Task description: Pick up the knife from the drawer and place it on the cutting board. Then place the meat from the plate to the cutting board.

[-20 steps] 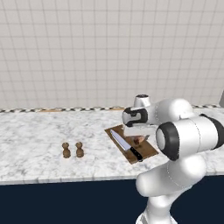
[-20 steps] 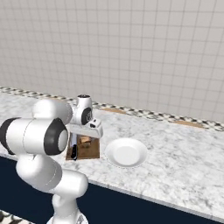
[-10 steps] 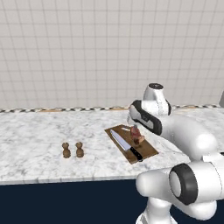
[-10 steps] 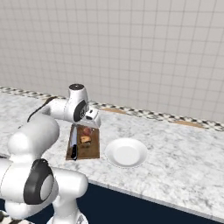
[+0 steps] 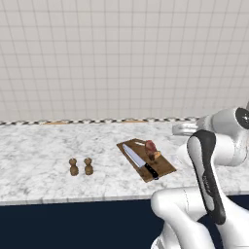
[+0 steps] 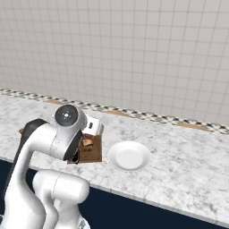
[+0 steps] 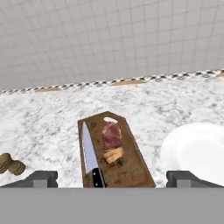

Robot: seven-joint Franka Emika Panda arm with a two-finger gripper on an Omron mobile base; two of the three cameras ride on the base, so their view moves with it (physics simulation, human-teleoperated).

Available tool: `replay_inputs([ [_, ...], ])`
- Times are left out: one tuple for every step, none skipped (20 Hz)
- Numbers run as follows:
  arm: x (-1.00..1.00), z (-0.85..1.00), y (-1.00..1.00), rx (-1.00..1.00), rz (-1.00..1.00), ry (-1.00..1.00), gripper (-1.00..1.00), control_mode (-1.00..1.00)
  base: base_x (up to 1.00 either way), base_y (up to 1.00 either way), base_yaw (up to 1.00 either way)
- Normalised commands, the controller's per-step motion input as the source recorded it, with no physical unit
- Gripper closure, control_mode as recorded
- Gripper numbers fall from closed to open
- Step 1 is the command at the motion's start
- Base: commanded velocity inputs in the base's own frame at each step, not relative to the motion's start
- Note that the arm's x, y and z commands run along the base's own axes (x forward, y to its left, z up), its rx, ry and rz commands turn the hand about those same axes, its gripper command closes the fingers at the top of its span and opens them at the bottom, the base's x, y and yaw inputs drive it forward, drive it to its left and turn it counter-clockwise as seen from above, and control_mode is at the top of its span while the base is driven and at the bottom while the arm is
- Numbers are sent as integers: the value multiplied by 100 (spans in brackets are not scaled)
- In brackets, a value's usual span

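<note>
Resting on the cutting board point(image 7: 131, 168), the meat point(image 7: 112, 134) sits just below centre of the hand view, a reddish chunk with a paler, tan piece just below it, touching or nearly so. Knife point(image 7: 89, 153) lies on the same board to the left of the meat, blade pointing toward the top of the frame, black handle toward the bottom edge; whether blade and meat touch I cannot tell. In the left base view the board point(image 5: 168, 168) is right of centre, with knife point(image 5: 138, 161) and meat point(image 5: 151, 147) both on it.

Handling judgement: meat looks small, light and likely soft, possibly slippery; best pinched across its narrow width. Knife is stiff and thin; take it by the handle, not the blade.

Containers: plate point(image 7: 197, 151) at the right of the hand view is bare white, nothing on it; same in the right base view, plate point(image 6: 129, 155) at centre with the board point(image 6: 91, 152) just to its left, half hidden by the arm. Drawer not visible.

Gripper point(image 7: 111, 177): fingertips point(image 7: 41, 177) stand wide apart at the bottom corners of the hand view, open, nothing between them.

Two small brown shakers point(image 5: 80, 167) stand left of the board, well apart from it.

Judgement: both placements look complete
</note>
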Motion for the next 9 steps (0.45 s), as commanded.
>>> replay_inputs([
  [-100, 92, -90, 14, 0, -73, -100, -100, 0, 0, 0],
  [-100, 87, -100, 15, 0, -69, -100, -100, 0, 0, 0],
  [-100, 48, -100, 29, 0, -62, -100, -100, 0, 0, 0],
  [-100, 65, -100, 29, 0, -64, -100, -100, 0, 0, 0],
  [-100, 63, -100, 26, 0, -63, -100, -100, 0, 0, 0],
  [-100, 51, -100, 23, 0, -61, -100, -100, 0, 0, 0],
  [-100, 11, -100, 23, 0, -53, -100, -100, 0, 0, 0],
  [-97, 20, -100, 24, -12, -42, -100, -100, 0, 0, 0],
  [0, 0, 0, 2, 0, -2, -100, -100, 0, 0, 0],
])
